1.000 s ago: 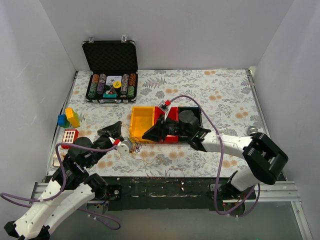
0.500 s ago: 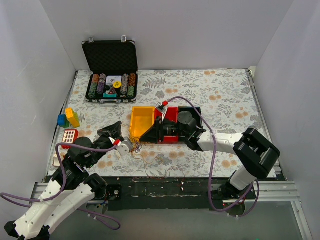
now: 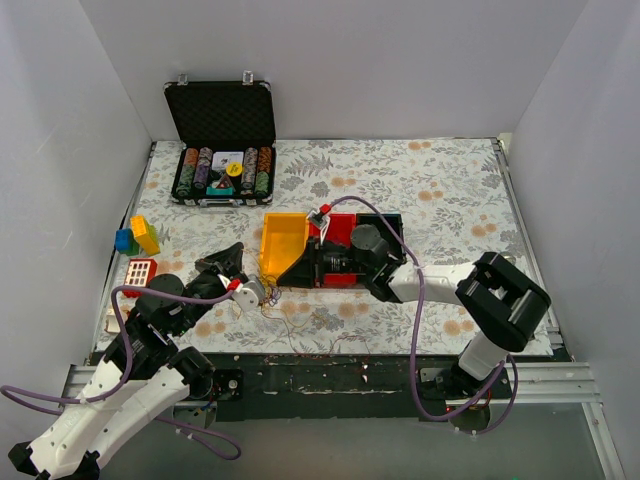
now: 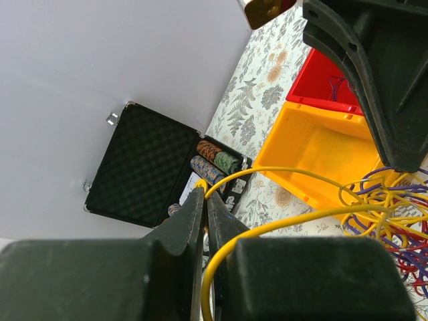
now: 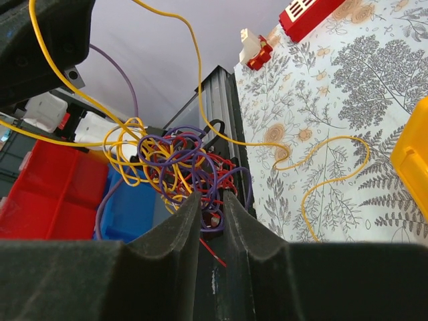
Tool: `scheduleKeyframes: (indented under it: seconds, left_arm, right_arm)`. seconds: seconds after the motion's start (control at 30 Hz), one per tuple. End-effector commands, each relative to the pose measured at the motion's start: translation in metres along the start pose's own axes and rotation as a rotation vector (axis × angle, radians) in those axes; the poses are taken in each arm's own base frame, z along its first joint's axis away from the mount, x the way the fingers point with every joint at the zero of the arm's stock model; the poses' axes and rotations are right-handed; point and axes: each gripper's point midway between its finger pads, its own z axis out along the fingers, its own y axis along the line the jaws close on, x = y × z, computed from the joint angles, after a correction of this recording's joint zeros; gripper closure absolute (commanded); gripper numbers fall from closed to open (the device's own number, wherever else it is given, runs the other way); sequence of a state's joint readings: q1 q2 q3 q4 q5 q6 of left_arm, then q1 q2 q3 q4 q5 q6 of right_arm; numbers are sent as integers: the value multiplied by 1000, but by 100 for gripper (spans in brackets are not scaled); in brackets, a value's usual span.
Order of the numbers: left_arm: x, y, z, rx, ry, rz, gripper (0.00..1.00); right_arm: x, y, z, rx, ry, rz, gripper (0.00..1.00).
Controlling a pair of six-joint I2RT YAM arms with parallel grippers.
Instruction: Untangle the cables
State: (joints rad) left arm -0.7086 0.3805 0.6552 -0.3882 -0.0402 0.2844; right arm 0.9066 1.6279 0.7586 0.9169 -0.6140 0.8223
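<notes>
Yellow, purple and red cables [image 3: 268, 296] lie knotted near the bench's [image 3: 440, 190] front edge. The left tool [image 4: 205, 195] pinches one yellow strand [image 4: 301, 218]. The right tool [image 5: 210, 200] has slid left and is closing on the cables too, so pulling apart can likely begin soon.

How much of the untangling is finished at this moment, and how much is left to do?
Done: very little that shows; no wire lies fully apart. In hand: the left pincer is shut on a yellow strand, and the right pincer is still closing on the knot. Left: the yellow, purple and red wires in the knot are balled tightly together.
</notes>
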Motion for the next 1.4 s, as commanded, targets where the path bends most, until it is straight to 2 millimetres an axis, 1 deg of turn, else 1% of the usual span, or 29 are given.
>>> scheduleKeyframes:
  seconds: [0.0, 0.3, 0.37, 0.43, 0.53, 0.57, 0.67, 0.77, 0.8, 0.87, 0.9, 0.93, 0.97, 1.07, 1.1, 1.17, 1.23, 1.37]
  left_arm:
    - [-9, 12, -4, -30, -27, 5, 100]
    - [-9, 13, -4, -32, -27, 4, 100]
    - [-10, 13, -4, -32, -29, 7, 100]
    - [-10, 14, -5, -36, -28, 5, 100]
    - [-10, 14, -5, -35, -27, 5, 100]
    - [-9, 13, -5, -32, -27, 7, 100]
    - [-10, 15, -6, -39, -28, 8, 100]
    - [-9, 14, -6, -40, -25, 14, 100]
    - [-8, 14, -7, -39, -24, 17, 100]
    - [-6, 12, -7, -35, -19, 22, 100]
    - [-5, 11, -8, -35, -17, 25, 100]
    - [-5, 11, -8, -34, -16, 28, 100]
    - [-4, 10, -8, -35, -15, 27, 100]
    - [-2, 5, -8, -21, -12, 27, 100]
    - [-1, 4, -7, -19, -11, 26, 100]
    - [1, 2, -6, -12, -4, 25, 100]
    - [4, -1, -6, -5, 7, 27, 100]
    - [18, -15, -6, 38, 56, 40, 100]
  right_arm:
    - [-22, 24, 9, -84, -38, -61, 73]
    - [-20, 26, 18, -100, -25, -51, 74]
    - [-19, 26, 18, -101, -24, -49, 76]
    - [-18, 25, 18, -98, -21, -45, 82]
    - [-17, 25, 18, -98, -17, -43, 97]
    - [-17, 24, 18, -95, -19, -40, 99]
    - [-15, 23, 15, -82, -22, -47, 99]
    - [-15, 16, 9, -27, -24, -70, 99]
    - [-15, 9, 5, 12, -21, -75, 99]
    - [-22, 0, -7, 89, -40, -106, 99]
    - [-25, -10, -14, 151, -43, -125, 99]
    - [-33, -19, -22, 225, -61, -164, 99]
    - [-38, -30, -31, 310, -65, -190, 99]
    - [-58, -45, -62, 506, -84, -283, 99]
    - [-68, -46, -73, 555, -105, -314, 99]
    - [-82, -52, -95, 657, -136, -344, 99]
    - [-102, -58, -124, 795, -200, -383, 99]
    - [-134, -58, -179, 978, -313, -442, 99]
